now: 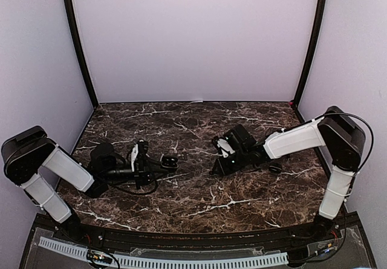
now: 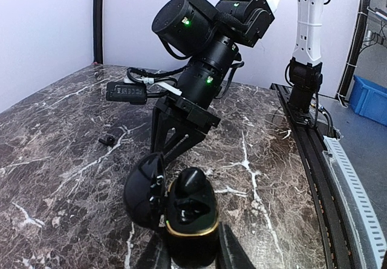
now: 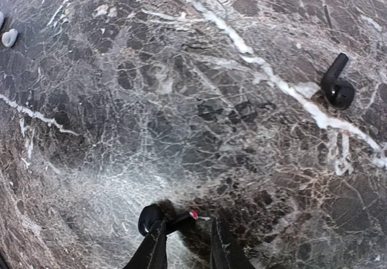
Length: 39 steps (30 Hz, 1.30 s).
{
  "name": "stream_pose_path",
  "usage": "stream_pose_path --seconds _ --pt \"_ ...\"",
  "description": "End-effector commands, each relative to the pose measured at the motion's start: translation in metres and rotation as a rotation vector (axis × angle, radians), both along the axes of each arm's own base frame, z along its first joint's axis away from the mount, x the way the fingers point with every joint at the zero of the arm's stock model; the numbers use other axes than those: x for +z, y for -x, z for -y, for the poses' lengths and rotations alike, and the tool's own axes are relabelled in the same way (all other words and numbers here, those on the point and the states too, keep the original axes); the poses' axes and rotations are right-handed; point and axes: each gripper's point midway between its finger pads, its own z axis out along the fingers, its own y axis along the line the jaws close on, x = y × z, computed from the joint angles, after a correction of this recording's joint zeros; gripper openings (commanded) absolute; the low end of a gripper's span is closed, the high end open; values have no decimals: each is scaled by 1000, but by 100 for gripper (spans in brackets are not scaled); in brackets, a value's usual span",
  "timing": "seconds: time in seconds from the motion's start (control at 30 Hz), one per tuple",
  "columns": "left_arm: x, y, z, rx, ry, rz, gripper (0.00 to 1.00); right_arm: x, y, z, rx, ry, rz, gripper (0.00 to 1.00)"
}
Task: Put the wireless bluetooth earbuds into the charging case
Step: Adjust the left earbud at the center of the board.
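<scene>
Earbud (image 3: 150, 217) between right gripper (image 3: 186, 225) tips; second earbud (image 3: 336, 87) (black) apart

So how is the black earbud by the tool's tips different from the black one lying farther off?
The near earbud lies right at the right tool tips; the far earbud lies alone on the marble, well apart. The near earbud shows a red spot by its stem; the far earbud shows none. Both are black with stems.
</scene>
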Motion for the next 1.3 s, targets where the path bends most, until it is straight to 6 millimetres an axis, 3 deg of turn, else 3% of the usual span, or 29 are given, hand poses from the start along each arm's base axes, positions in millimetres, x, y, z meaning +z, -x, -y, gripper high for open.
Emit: stream_pose_path --seconds 0.0,0.33,0.6,1.1,1.27 --pt "11 -1 2 -18 19 37 0 5 1 -15 45 -54 -4 25" --pt "13 0 1 -19 21 41 0 9 1 -16 54 -41 13 25" --pt "14 1 1 -16 22 50 0 30 -2 -8 40 -50 89 36" --pt "16 3 1 -27 33 51 0 35 8 -10 91 -74 93 52" --pt "17 4 1 -33 35 53 0 37 13 -11 96 -66 110 63"
